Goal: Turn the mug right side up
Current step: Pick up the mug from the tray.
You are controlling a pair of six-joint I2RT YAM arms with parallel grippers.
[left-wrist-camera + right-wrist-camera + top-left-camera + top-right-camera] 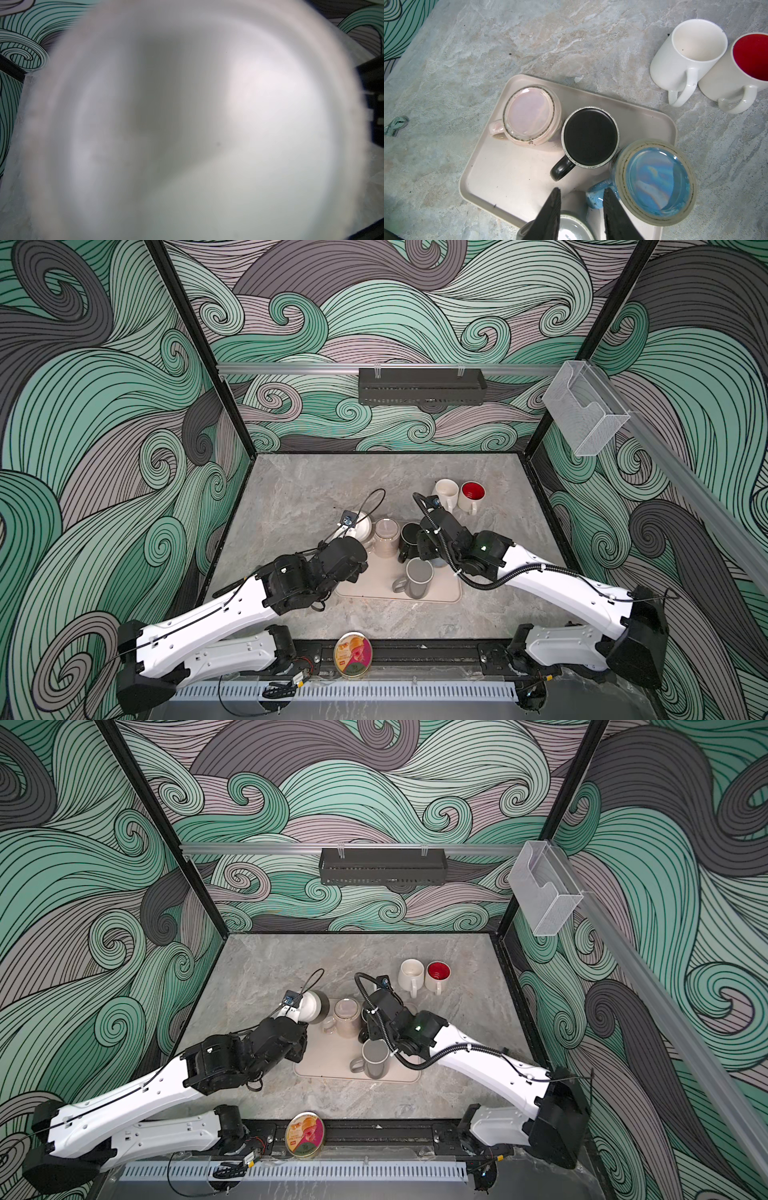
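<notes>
A white mug (316, 1006) hangs tilted on its side just left of the beige tray (440, 593). My left gripper (300, 1011) is shut on it. In the left wrist view the mug (187, 124) is a white blur that hides the jaws. Pink (529, 116), black (589, 137) and blue (654, 180) mugs stand upside down on the tray (508, 166), next to a grey mug (417, 576). My right gripper (581, 189) hovers open above the tray. The blue mug's handle lies between its fingers and the grey mug is below them.
A white mug (446, 491) and a red-lined mug (472, 493) stand upright on the marble table behind the tray, to the right. A round tin (353, 654) sits at the front edge. A black basket (422, 385) and a clear box (582, 414) hang on the walls.
</notes>
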